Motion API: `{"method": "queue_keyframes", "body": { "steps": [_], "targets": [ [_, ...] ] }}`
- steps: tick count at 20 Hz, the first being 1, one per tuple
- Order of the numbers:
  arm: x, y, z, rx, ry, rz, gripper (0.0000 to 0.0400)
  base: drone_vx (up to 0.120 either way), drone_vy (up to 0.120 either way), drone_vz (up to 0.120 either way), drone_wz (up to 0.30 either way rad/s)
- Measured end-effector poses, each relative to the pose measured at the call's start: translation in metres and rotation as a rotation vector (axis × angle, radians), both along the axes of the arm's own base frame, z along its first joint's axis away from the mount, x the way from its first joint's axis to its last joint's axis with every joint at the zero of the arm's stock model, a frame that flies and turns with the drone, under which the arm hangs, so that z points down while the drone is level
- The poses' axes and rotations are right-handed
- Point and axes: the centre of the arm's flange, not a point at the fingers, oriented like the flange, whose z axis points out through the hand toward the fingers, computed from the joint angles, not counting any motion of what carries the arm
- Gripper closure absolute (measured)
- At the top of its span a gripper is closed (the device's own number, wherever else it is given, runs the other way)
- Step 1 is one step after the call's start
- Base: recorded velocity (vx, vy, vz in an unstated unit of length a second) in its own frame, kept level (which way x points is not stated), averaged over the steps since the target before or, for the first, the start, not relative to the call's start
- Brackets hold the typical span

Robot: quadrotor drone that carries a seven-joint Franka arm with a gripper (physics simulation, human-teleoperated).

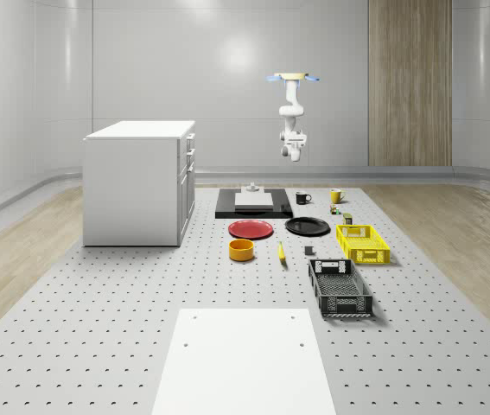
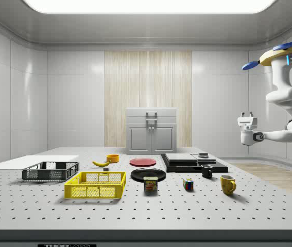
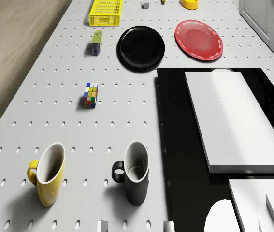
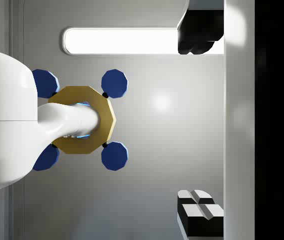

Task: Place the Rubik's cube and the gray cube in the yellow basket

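Observation:
The Rubik's cube [image 3: 90,95] [image 2: 188,184] [image 1: 335,210] sits on the perforated table, between the mugs and a small tin. A small gray cube [image 1: 308,251] [image 3: 145,5] lies beside the yellow basket [image 1: 363,243] [image 2: 97,185] [image 3: 106,12], which holds nothing. The drone [image 1: 292,78] [image 2: 285,54] [image 4: 81,120] hovers high over the table's far end, near the mugs and the black slab. My gripper [image 2: 247,113] [image 1: 296,134] [image 4: 200,125] hangs in the air far above the objects, pointing up towards the drone, open and holding nothing.
A yellow mug [image 3: 47,174] and a black mug [image 3: 134,171] stand beside a black slab [image 3: 175,125] bearing white blocks. A tin [image 3: 96,42], black plate [image 3: 141,47], red plate [image 3: 198,39], orange bowl [image 1: 241,250], banana [image 1: 282,252], black basket [image 1: 340,288] and white cabinet [image 1: 141,181] are also there.

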Motion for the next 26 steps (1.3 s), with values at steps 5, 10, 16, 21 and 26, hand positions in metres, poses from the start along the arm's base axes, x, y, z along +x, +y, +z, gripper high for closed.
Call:
{"method": "queue_keyframes", "body": {
  "steps": [5, 10, 16, 21, 26],
  "targets": [
    [-0.004, 0.0, 0.037, 0.0, -0.004, 0.0, 0.0, 0.0, 0.04, 0.0, 0.0],
    [-0.002, 0.0, 0.066, 0.0, -0.008, 0.0, 0.0, 0.096, 0.12, 0.0, 0.0],
    [-0.001, 0.0, 0.085, 0.0, -0.013, 0.0, 0.0, 0.12, 0.12, 0.0, 0.0],
    [0.0, 0.0, 0.091, 0.0, -0.016, 0.0, 0.0, 0.12, 0.12, 0.0, 0.0],
    [-0.001, 0.0, 0.093, 0.0, -0.02, 0.0, 0.0, 0.12, 0.12, 0.0, 0.0]
  ]
}}
